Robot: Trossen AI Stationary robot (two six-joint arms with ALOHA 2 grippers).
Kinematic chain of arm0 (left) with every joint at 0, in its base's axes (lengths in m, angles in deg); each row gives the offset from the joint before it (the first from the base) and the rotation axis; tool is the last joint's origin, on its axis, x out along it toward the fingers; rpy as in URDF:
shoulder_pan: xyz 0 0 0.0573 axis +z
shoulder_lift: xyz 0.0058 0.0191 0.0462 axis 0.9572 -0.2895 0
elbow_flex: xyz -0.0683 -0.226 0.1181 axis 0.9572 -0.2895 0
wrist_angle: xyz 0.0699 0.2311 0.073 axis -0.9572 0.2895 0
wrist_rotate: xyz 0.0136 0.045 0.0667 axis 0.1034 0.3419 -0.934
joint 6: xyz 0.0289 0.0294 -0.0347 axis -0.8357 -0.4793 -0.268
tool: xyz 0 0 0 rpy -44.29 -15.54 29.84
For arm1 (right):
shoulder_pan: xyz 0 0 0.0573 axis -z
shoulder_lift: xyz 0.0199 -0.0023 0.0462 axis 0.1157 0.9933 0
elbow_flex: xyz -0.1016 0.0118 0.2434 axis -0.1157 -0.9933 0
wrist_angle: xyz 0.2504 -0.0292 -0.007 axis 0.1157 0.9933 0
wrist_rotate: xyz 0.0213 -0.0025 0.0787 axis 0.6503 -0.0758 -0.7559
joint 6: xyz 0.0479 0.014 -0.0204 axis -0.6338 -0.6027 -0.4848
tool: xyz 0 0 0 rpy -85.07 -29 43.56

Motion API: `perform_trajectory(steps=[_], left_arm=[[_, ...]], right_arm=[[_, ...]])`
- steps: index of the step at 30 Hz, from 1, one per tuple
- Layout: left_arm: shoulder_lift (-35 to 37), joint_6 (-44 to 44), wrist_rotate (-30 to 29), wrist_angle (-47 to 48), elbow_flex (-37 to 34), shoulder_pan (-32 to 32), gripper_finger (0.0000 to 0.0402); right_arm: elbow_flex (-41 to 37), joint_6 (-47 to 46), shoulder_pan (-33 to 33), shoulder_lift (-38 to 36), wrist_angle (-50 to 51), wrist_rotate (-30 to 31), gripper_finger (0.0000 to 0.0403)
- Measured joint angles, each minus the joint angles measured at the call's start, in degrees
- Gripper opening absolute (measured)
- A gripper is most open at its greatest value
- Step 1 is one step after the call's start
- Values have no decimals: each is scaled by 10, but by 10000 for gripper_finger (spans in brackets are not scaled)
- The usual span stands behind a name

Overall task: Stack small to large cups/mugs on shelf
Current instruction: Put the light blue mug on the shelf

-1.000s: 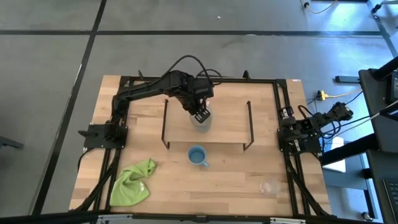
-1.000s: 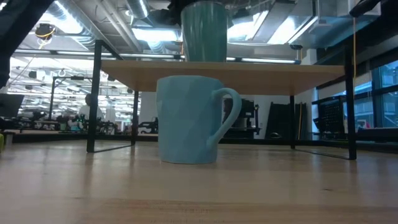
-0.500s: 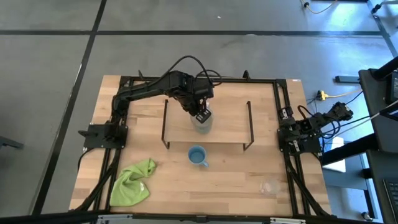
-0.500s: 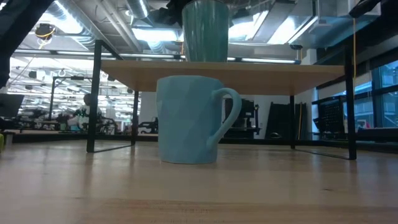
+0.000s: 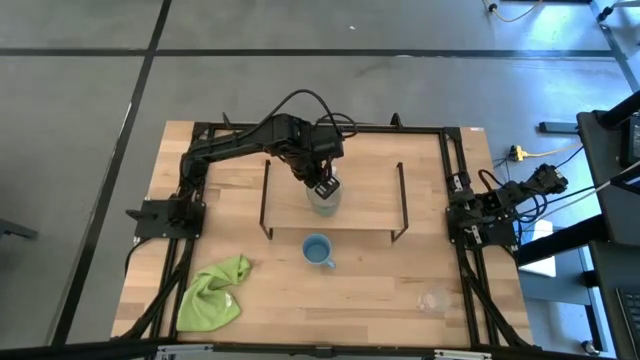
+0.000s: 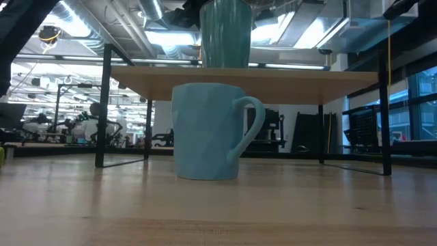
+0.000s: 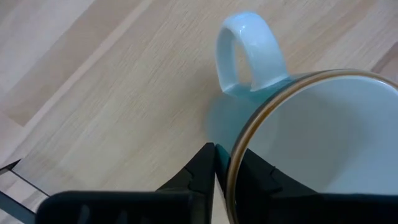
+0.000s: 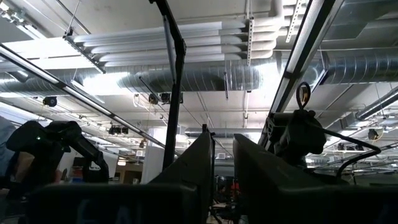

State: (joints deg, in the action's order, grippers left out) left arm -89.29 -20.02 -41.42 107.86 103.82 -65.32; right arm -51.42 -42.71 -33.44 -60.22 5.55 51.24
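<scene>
My left gripper (image 5: 324,187) over shelf (image 5: 370,205), pinching rim of teal-green mug (image 7: 323,143); one finger (image 7: 202,177) outside wall, other looks inside, partly hidden. Mug upright on shelf board, mouth up, handle pointing away from gripper. Blue mug (image 5: 318,250) upright on worktop (image 5: 380,290) just in front of shelf, nearer left arm. Clear glass cup (image 5: 432,299) far off toward right corner, nearer right gripper (image 8: 224,180), which is parked at table edge, fingers slightly parted

overhead and table-level cameras share the shelf (image 5: 350,205); wrist cameras look past their fingers.
</scene>
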Motion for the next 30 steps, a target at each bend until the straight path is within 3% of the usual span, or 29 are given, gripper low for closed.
perform_trajectory(steps=[9, 17, 30], left_arm=[[0, -5, -7, 0, 0, -7, 41], [4, -8, -3, 0, 0, -18, 41], [4, -13, -26, 0, 0, -12, 41]], right_arm=[[0, 1, 0, 0, 0, 0, 72], [0, 2, 0, 0, 0, 49, 71], [0, 3, 0, 0, 0, 49, 71]])
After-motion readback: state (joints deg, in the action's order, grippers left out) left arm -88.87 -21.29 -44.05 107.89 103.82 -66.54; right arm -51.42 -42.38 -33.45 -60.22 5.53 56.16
